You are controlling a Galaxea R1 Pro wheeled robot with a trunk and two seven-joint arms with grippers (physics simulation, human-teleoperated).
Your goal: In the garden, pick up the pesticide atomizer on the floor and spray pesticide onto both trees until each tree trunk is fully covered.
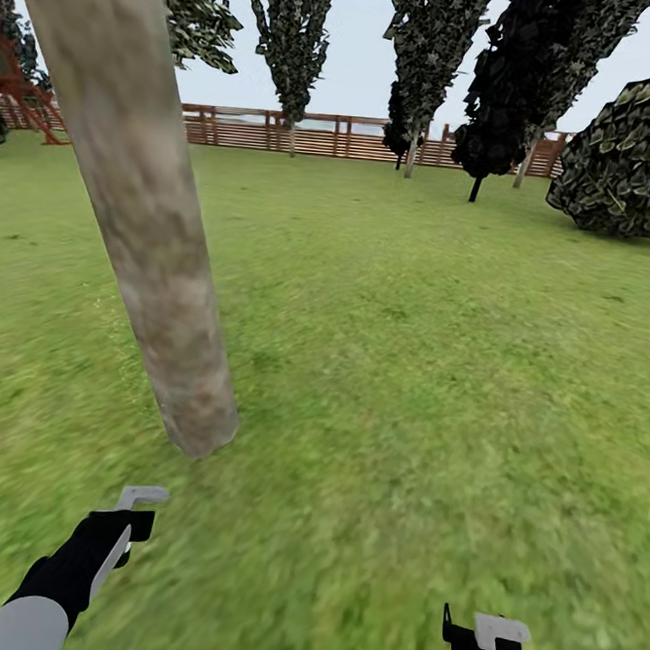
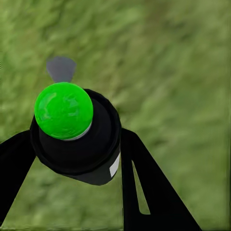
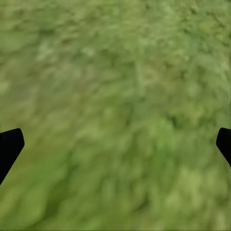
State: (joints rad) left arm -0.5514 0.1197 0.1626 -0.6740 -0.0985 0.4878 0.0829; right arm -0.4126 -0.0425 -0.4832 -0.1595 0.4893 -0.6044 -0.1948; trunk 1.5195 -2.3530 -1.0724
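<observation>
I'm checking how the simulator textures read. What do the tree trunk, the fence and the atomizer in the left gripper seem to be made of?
Tree trunk: smooth bark, matte, mottled grey-tan with faint green patches.
Fence: probably wood, from its brown horizontal slats and posts.
Atomizer: likely plastic; a glossy green dome with highlights on a smooth black body, held between the left gripper fingers.

Your left arm (image 1: 50, 587) reaches forward and up from the lower left, its gripper (image 2: 77, 154) clamped around the atomizer (image 2: 74, 132). Your right gripper (image 1: 486, 643) sits low at the right, fingers (image 3: 9, 147) spread wide, holding nothing.
</observation>
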